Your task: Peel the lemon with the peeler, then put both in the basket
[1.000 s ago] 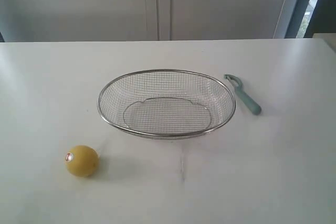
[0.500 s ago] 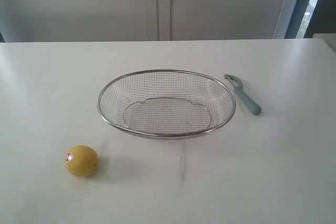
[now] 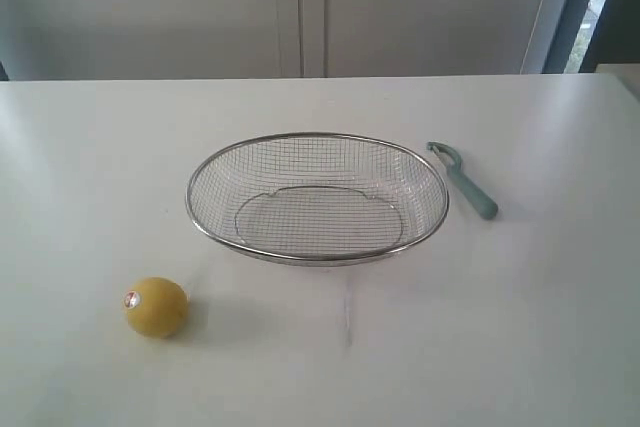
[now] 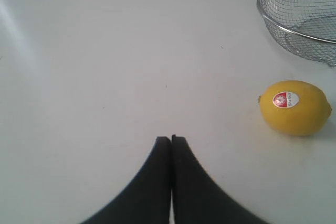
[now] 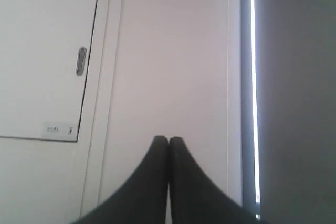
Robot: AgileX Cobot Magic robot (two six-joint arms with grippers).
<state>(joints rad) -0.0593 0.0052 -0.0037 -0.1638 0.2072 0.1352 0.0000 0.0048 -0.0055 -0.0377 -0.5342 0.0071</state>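
Right now the left gripper (image 4: 171, 139) is hanging over the bare table (image 4: 105, 77) with its two dark fingers pressed together, holding nothing. The lemon (image 4: 294, 107) is lying near it, a little ahead of the tips and off towards the basket (image 4: 261, 11), which is sitting just beyond the fruit. The right gripper (image 5: 168, 139) is likewise closed and empty and is pointing at a wall and a door (image 5: 47, 51), so nothing of the task is showing in its view. In the exterior view, the peeler (image 3: 468, 185) is resting flat just beside the basket's rim on that arm's side, well apart from the lemon. The lemon is looking firm, round and waxy, so it is likely to roll; gripping across its widest part seems best. The peeler is probably light and stiff, and its plastic handle, away from the blade, is offering the safest hold.
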